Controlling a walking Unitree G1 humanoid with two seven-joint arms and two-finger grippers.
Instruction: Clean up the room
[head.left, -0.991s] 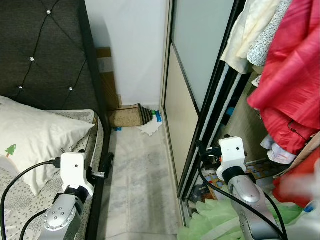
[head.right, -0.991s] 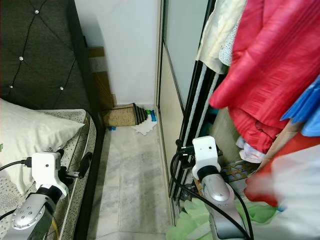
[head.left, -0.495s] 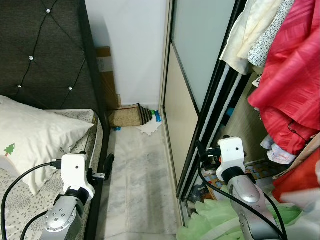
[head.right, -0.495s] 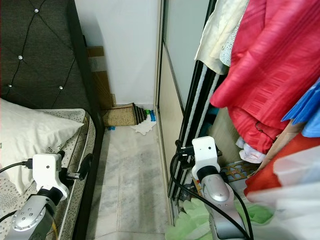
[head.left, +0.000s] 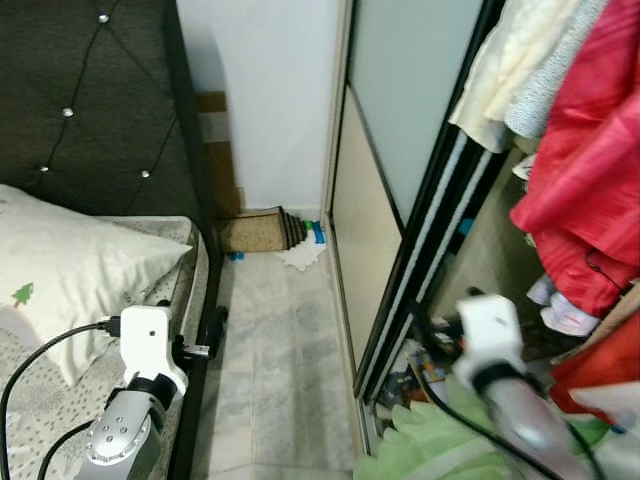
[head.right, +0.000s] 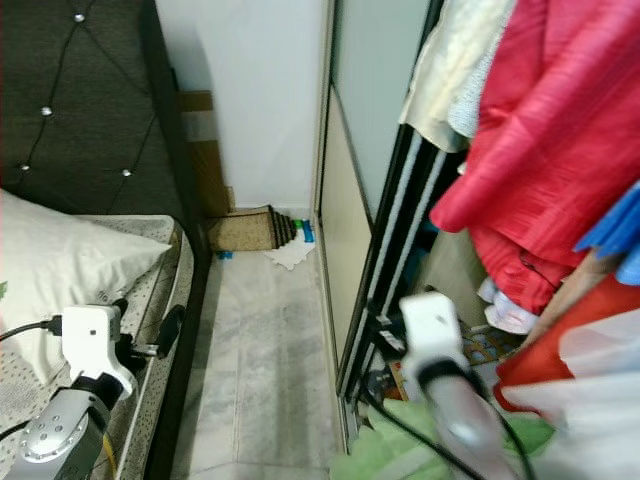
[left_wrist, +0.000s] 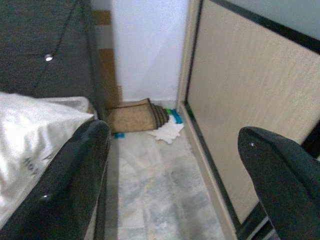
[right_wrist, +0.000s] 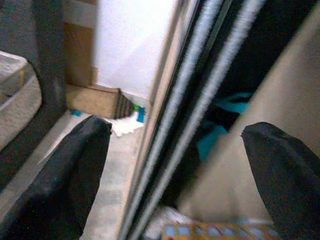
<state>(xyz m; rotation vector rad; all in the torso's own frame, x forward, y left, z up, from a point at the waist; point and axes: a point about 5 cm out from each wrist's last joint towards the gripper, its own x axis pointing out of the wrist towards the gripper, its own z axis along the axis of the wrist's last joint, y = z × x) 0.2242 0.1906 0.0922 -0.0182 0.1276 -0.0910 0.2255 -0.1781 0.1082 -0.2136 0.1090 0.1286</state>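
Note:
A crumpled white cloth (head.left: 301, 256) lies on the marble floor by the far wall, next to a folded brown mat (head.left: 259, 231); the same cloth (left_wrist: 168, 131) appears in the left wrist view. A heap of green fabric (head.left: 434, 449) lies at the foot of the open wardrobe. My left gripper (left_wrist: 172, 135) is open beside the bed frame (head.left: 205, 250), well above the floor, with nothing between its fingers. My right gripper (right_wrist: 175, 130) is open too, near the wardrobe's sliding-door track (right_wrist: 192, 100). The right arm (head.left: 492, 343) is blurred.
A bed with a white pillow (head.left: 80, 275) and dark tufted headboard (head.left: 95, 100) is on the left. Red, cream and blue clothes (head.left: 585, 170) hang in the wardrobe on the right. The sliding door (head.left: 385, 200) borders a narrow floor strip (head.left: 285, 350).
My right arm has shifted right and slightly down and is now motion-blurred. The view has nudged a little. The left arm stays put.

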